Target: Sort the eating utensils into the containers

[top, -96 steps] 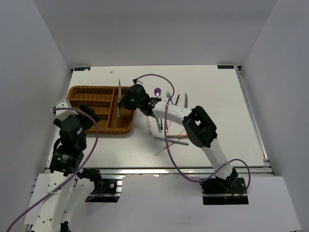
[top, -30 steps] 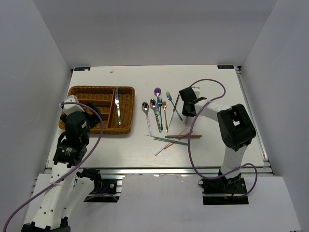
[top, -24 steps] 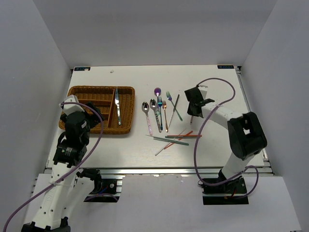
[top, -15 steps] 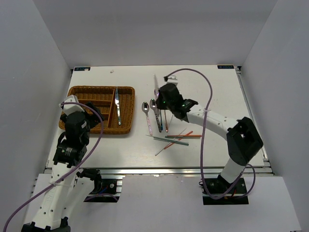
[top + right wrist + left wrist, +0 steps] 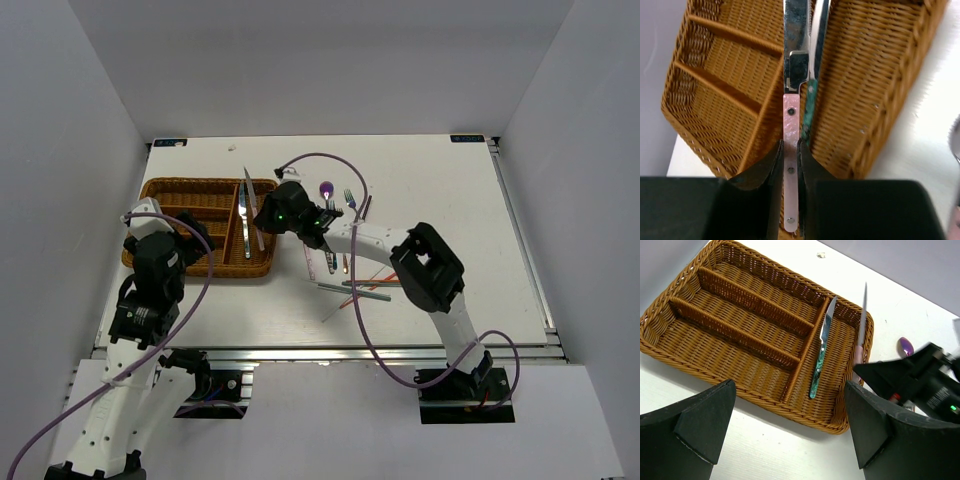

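Note:
My right gripper [image 5: 283, 213] is shut on a pink-handled knife [image 5: 252, 200], also in the right wrist view [image 5: 791, 112]. It holds the knife above the right-hand compartment of the brown wicker tray [image 5: 190, 200], blade pointing to the far side. A teal-handled knife [image 5: 243, 232] lies in that compartment, right under the held one [image 5: 812, 97]. In the left wrist view, the held knife [image 5: 860, 325] hovers over the tray's [image 5: 740, 315] right edge beside the teal-handled knife [image 5: 820, 360]. My left gripper [image 5: 790, 435] is open and empty high above the tray's left part.
Several utensils lie right of the tray: a purple spoon [image 5: 326, 188], a fork [image 5: 349, 197], a dark knife [image 5: 366, 207] and crossed chopsticks [image 5: 362, 290]. The tray's left compartments [image 5: 725, 75] hold nothing. White walls enclose the table.
My right gripper has carried the pink-handled knife left, from above the loose utensils to over the tray's right compartment. The left arm has not moved.

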Motion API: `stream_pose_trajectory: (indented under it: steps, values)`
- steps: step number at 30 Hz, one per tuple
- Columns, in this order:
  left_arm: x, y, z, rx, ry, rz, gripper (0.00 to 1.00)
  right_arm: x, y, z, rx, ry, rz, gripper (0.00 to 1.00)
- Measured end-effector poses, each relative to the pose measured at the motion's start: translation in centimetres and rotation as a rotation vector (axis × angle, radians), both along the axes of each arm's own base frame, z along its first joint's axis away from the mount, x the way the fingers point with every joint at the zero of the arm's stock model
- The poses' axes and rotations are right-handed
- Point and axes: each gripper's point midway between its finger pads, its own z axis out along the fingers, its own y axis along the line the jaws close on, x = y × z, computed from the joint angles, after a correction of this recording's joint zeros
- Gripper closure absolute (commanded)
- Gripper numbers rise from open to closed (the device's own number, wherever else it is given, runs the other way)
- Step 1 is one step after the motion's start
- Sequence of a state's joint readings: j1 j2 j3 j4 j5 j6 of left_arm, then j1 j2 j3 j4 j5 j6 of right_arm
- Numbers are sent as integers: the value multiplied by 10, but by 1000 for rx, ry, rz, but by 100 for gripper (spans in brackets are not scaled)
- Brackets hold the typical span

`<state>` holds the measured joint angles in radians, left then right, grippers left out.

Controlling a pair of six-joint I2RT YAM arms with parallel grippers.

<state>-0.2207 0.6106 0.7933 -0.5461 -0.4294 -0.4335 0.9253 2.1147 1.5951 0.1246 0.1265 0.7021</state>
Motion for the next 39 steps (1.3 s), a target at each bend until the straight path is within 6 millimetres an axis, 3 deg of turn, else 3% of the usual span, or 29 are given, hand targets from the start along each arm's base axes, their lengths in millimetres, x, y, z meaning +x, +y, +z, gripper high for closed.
stream_pose_trajectory:
  steps: [7, 12, 14, 17, 18, 20, 25, 31, 37, 39]
  values:
    - [-1, 0, 2, -2, -7, -1, 2, 16, 31, 3, 52, 4, -12, 100]
    - [-3, 0, 4, -6, -19, -3, 2, 15, 42, 0, 67, 18, -18, 99]
    - [-3, 0, 5, -6, -23, -4, 2, 14, 45, -5, 66, 27, -22, 90]
    - [-4, 0, 6, -7, -25, -5, 2, 11, 47, -16, 52, 44, -25, 57]
    - [-4, -1, 6, -7, -25, -7, 2, 10, 47, -20, 49, 54, -29, 34]
    - [-4, -1, 6, -7, -25, -9, 2, 9, 49, -23, 43, 66, -26, 22]
    - [-4, -2, 7, -8, -29, -11, 2, 9, 53, -21, 43, 66, -25, 20]
    - [-5, -2, 7, -9, -32, -15, 2, 8, 44, -27, 16, 66, -49, 19]
    - [-5, -3, 7, -9, -32, -20, 2, 14, 29, -5, -33, -9, -77, 20]
    - [-5, -4, 7, -9, -31, -20, 2, 16, 20, 8, -51, -50, -90, 26]
